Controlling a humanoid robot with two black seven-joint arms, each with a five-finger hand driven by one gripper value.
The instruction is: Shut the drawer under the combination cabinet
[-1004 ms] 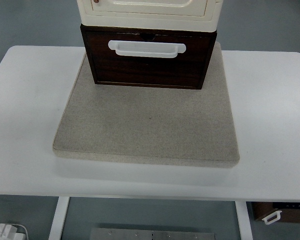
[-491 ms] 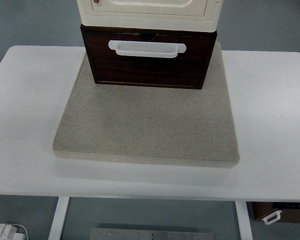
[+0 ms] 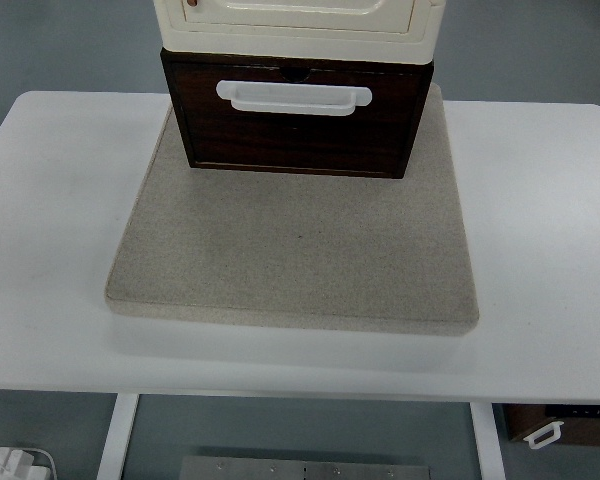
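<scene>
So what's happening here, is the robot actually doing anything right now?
Nothing is being handled at this moment: no robot hand is in view. A dark brown drawer with a white handle sits under a cream cabinet, and it is shut. The whole unit stands at the far end of a grey mat on the white table.
</scene>
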